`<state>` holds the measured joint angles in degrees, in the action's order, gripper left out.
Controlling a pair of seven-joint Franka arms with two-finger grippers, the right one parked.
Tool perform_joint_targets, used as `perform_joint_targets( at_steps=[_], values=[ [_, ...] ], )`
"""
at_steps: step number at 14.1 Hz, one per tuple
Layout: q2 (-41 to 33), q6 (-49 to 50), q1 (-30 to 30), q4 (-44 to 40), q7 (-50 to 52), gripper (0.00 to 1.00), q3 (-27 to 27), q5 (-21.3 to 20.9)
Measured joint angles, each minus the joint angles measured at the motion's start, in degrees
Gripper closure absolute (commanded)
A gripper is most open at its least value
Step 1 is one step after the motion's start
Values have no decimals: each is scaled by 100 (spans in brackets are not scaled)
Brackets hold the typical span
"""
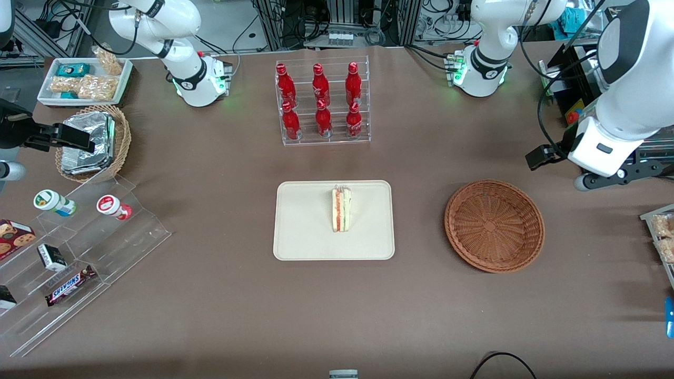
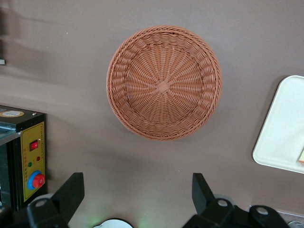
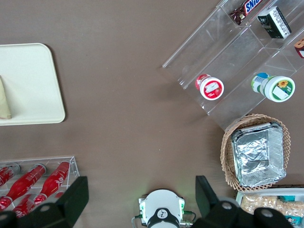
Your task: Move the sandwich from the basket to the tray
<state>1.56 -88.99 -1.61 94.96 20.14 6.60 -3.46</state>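
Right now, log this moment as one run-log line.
sandwich: on tray | basket: empty | gripper: open, raised near basket, holding nothing

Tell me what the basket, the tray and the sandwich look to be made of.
Basket: woven wicker or rattan-like strands, reddish-brown, matte; the radial weave shows. It could be plastic imitation.
Tray: smooth cream, low rounded rim, dull finish; probably moulded plastic or pulp.
Sandwich: pale bread with red-pink and green layers, possibly a replica.
The tool hangs open above the table beside the basket.

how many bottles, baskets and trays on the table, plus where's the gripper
red bottles: 6
baskets: 2, the empty basket and a tan basket
trays: 2, the tray holding the sandwich, and a white tray
total: 10
gripper: open above the table, beside the empty basket
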Motion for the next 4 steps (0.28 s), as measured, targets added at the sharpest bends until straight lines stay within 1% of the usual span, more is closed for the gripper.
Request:
perform_joint_targets(
  at_steps=[4],
  values=[
    [-6, -26, 150, -77, 0, 0, -7, 0]
  ],
)
